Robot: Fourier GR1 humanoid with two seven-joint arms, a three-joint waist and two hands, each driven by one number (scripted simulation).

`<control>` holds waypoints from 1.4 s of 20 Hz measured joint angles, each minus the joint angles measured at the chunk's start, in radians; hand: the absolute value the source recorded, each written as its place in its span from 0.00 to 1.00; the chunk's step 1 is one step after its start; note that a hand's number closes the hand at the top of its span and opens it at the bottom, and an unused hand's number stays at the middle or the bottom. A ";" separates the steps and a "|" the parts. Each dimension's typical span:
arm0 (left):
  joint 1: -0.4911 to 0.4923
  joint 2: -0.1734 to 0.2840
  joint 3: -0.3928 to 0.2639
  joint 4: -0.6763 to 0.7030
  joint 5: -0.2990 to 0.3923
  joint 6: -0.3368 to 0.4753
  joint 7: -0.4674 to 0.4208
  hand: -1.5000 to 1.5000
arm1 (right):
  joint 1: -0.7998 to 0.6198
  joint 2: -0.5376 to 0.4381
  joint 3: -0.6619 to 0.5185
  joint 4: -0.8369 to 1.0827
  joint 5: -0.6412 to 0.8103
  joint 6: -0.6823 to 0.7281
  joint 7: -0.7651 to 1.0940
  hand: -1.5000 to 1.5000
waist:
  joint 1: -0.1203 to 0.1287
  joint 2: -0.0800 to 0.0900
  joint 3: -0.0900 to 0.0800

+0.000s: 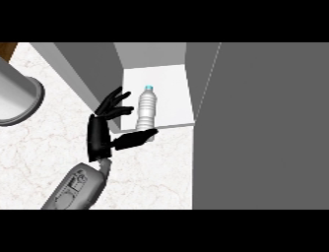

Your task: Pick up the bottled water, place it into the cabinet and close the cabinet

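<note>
Standing — one bottled water (147,109), one cabinet (160,74), perhaps touching left hand (99,133)

Bottled water (147,109) in the cabinet (169,93); robot hand (102,132) left of it.

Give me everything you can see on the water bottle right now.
The water bottle is clear, ribbed plastic with a light blue cap. It sits on the white cabinet floor, near the front edge, cap pointing toward the back of the cabinet; from this steep view I cannot tell for certain whether it stands or lies. The left hand is open beside it, fingers to its left and thumb near its base; contact is unclear.
</note>
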 measured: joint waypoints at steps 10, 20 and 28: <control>-0.324 -0.120 0.064 0.157 0.120 -0.139 -0.087 0.00 | 0.010 -0.001 -0.027 -0.015 -0.006 -0.058 0.031 0.00 | 0.035 0.004 -0.001; -0.246 -0.139 -0.042 0.113 0.259 -0.208 -0.183 0.00 | 0.055 0.049 -0.040 -0.031 -0.011 -0.061 0.051 0.00 | 0.079 -0.006 0.000; -0.024 -0.135 -0.167 -0.077 0.286 -0.206 -0.241 0.00 | 0.029 0.068 -0.044 -0.030 -0.013 -0.068 0.080 0.00 | 0.095 -0.007 0.001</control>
